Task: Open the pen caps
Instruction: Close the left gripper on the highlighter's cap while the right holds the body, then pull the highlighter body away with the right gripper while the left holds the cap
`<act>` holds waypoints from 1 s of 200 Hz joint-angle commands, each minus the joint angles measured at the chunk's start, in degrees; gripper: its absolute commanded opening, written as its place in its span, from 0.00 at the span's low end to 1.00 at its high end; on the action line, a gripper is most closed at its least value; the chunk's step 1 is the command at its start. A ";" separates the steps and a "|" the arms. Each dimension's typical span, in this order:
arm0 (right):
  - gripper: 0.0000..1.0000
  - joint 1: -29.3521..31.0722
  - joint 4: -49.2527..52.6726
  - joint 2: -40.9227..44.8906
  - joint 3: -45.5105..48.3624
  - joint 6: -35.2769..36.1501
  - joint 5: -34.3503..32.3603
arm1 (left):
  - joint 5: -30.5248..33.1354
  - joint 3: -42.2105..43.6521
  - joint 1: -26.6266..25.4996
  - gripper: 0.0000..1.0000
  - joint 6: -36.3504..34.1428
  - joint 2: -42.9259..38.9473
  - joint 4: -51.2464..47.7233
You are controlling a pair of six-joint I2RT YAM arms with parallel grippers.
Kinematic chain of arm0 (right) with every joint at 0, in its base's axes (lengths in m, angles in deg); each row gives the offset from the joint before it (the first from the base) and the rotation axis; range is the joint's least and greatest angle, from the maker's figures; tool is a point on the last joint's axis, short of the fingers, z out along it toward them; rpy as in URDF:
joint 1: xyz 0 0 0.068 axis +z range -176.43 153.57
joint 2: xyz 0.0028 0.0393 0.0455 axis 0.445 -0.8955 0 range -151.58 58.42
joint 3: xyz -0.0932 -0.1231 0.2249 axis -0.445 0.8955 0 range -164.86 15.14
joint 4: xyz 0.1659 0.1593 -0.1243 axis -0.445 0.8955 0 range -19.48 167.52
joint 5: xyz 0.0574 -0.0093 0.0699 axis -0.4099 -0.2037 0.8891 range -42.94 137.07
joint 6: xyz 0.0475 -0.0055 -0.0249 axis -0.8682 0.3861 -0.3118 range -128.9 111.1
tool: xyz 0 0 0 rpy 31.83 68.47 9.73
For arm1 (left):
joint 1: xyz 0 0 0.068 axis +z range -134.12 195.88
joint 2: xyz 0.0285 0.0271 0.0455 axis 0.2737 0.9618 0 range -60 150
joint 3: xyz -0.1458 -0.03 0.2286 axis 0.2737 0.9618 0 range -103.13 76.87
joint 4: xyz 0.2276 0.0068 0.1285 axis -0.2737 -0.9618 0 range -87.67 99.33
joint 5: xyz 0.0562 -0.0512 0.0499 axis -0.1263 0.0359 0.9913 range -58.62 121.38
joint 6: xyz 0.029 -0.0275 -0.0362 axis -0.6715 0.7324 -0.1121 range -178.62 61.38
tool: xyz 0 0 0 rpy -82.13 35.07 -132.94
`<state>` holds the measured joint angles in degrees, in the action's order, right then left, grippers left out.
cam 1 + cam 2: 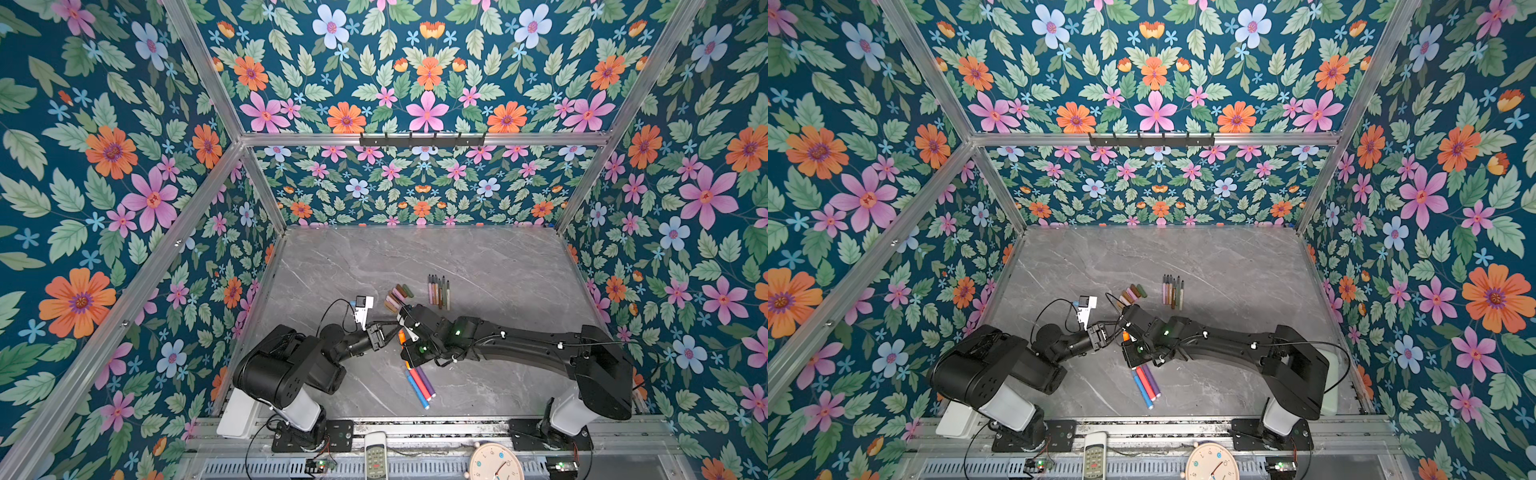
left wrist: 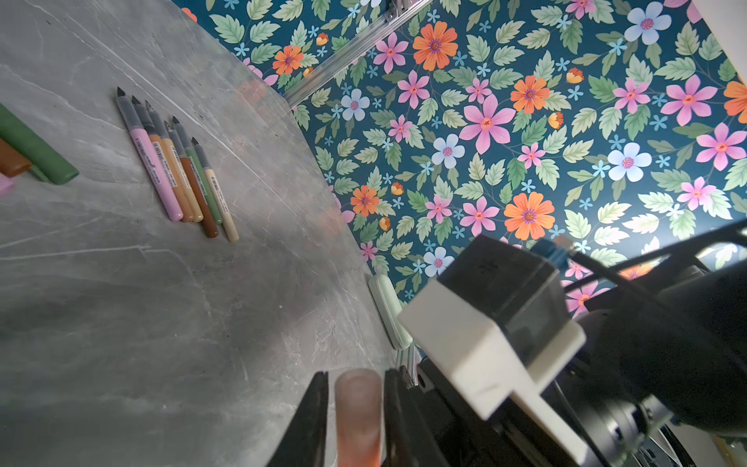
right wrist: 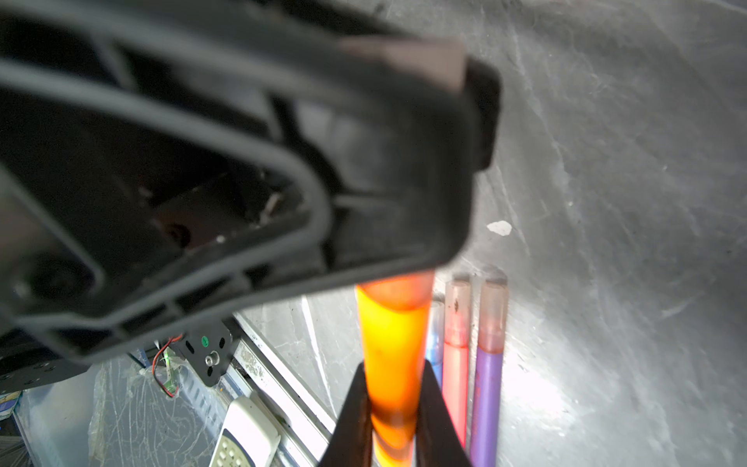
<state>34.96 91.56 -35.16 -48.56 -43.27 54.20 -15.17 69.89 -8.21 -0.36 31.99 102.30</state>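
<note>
An orange pen [image 1: 401,336] [image 3: 392,335] hangs above the table between both arms. My right gripper [image 3: 393,368] [image 1: 409,351] is shut on its barrel. Its translucent orange pen cap [image 2: 358,404] lies between the jaws of my left gripper [image 2: 355,378] [image 1: 390,328], which stand narrowly apart with a sliver of table showing beside the cap. Several removed pen caps [image 1: 398,296] [image 1: 1133,294] lie in a pile. To the right of them is a row of uncapped pens [image 1: 438,291] [image 2: 178,170]. Blue, red and purple capped pens [image 1: 419,384] [image 3: 456,364] lie near the front.
A remote control [image 1: 376,457] [image 3: 246,436] and a round clock [image 1: 494,463] lie past the metal rail [image 1: 436,426] at the table's near edge. Flowered walls close in the grey marble table [image 1: 498,270] on three sides.
</note>
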 commanded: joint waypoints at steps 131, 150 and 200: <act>0.04 0.05 1.28 -0.81 -2.39 0.69 0.99 | -0.56 -0.22 0.01 0.00 -0.76 0.12 2.66; 0.05 0.03 1.54 -0.64 -2.31 0.70 0.64 | -0.55 -0.26 0.02 0.00 -0.74 0.12 2.59; 0.60 0.01 -8.11 8.97 6.59 -1.10 -3.18 | -0.26 -0.20 0.02 0.00 -0.78 0.30 2.65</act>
<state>34.96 91.15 -31.33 -46.42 -43.05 53.35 -15.32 69.78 -8.21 -0.47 32.12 102.28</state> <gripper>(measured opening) 0.561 0.151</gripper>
